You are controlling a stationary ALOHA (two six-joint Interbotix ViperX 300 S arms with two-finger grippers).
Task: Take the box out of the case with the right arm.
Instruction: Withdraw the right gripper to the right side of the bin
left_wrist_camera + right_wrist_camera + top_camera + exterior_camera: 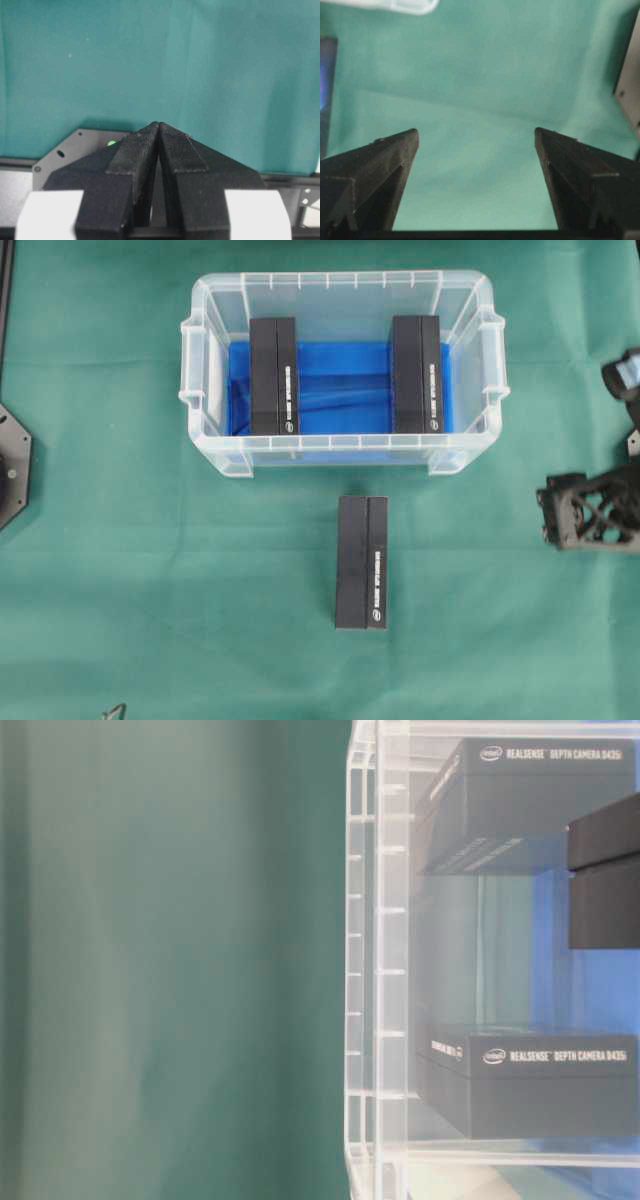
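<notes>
The clear case with a blue bottom stands at the back middle of the green cloth. Two black boxes stand inside it, one at the left and one at the right. A third black box lies on the cloth just in front of the case. My right gripper hangs at the right edge, apart from the case and all the boxes. In the right wrist view it is open with only cloth between its fingers. The left gripper is shut on nothing.
A dark base plate lies at the left edge, and a grey plate shows under the left gripper. In the right wrist view the case rim is at the top left. The case wall fills the right half of the table-level view.
</notes>
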